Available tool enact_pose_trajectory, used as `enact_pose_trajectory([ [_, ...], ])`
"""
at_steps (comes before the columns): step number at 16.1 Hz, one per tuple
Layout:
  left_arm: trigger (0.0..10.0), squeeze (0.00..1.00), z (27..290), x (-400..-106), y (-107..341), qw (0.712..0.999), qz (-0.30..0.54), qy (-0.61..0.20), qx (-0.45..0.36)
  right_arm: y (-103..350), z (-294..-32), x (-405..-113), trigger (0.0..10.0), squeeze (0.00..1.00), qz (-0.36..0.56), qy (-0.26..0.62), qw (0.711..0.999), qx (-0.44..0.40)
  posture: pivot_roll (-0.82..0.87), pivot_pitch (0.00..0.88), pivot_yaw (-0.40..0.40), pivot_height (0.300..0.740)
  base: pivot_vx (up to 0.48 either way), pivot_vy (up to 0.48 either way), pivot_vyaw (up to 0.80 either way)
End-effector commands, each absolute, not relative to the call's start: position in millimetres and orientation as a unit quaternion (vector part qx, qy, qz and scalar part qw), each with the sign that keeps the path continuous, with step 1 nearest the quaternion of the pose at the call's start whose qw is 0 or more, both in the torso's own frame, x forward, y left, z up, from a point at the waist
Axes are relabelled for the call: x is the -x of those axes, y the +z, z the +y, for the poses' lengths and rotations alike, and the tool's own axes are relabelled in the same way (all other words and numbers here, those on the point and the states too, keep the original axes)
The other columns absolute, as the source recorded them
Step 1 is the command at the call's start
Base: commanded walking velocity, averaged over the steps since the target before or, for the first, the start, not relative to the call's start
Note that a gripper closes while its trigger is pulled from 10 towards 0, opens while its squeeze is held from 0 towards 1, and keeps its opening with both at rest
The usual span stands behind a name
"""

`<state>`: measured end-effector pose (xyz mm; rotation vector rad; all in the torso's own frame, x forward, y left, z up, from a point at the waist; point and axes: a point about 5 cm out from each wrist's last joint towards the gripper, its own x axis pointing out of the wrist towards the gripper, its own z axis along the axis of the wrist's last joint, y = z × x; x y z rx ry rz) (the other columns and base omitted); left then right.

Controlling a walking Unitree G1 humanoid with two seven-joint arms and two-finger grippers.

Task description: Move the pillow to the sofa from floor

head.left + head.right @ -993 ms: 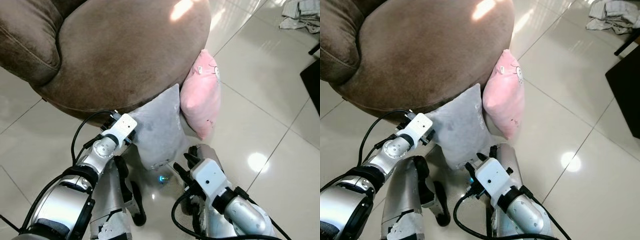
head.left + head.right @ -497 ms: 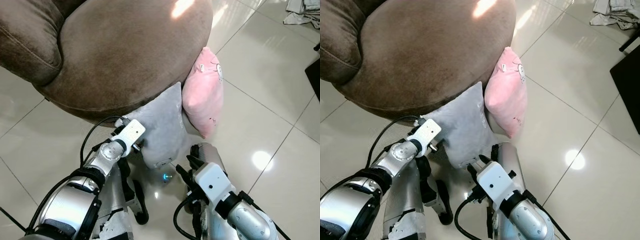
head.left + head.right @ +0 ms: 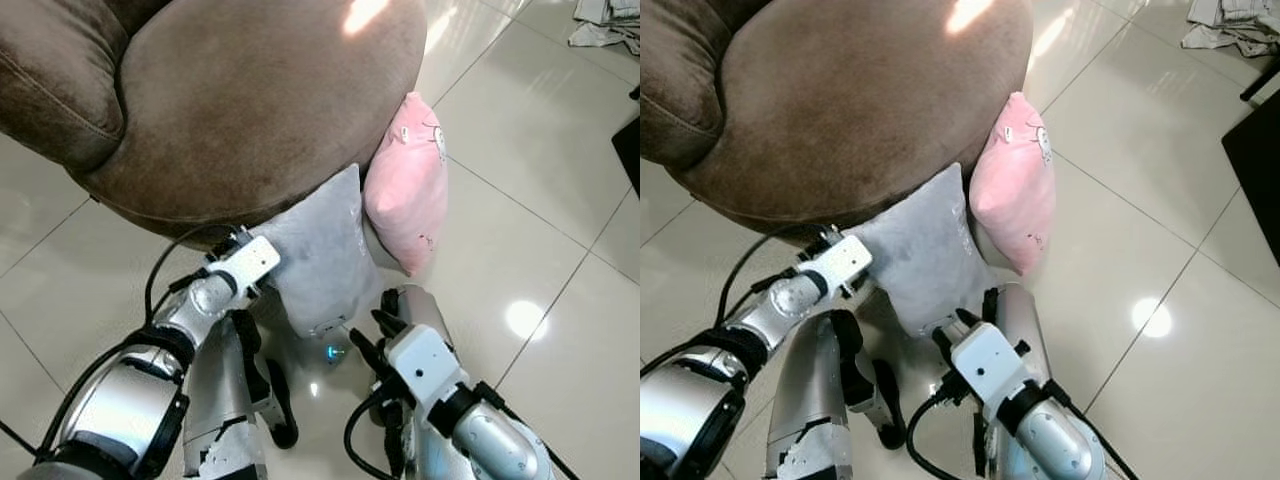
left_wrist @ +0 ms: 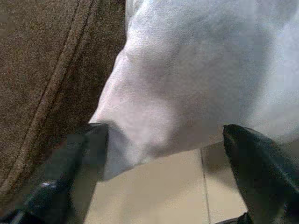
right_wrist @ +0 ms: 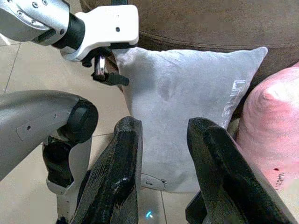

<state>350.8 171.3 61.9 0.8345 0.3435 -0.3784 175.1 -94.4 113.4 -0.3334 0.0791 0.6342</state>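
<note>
Leaning upright on the floor against the brown suede sofa point(image 3: 250, 90), the grey velvet pillow point(image 3: 318, 262) has its near corner between the spread fingers of the left claw point(image 4: 159, 172); the right claw point(image 5: 163, 163), also spread, waits short of its lower edge.

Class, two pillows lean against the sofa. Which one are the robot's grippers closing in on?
The grey pillow: the left gripper has its open fingers around its corner and the right gripper points at it. The pink pillow stands beside it, untouched.

Silver arms, white wrist blocks, looping black cables, black-fingered grippers.
</note>
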Motion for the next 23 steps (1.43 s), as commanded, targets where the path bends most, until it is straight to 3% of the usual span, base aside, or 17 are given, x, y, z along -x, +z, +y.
enact_pose_trajectory([
  [1, 0.0, 0.00, 176.7, -344.0, 51.9, 0.875, 0.186, -0.181, -0.409, 109.7, -89.7, -167.9, 10.0, 0.00, 0.045, 0.318, 0.934, 0.159, -0.23, 0.408, 0.091, 0.547, 0.000, 0.000, 0.00],
  [23, 0.0, 0.00, 178.9, -339.8, 45.9, 0.877, 0.201, -0.176, -0.399, 108.7, -87.7, -161.4, 10.0, 0.00, 0.047, 0.327, 0.931, 0.155, -0.23, 0.411, 0.087, 0.547, 0.000, 0.000, 0.00],
])
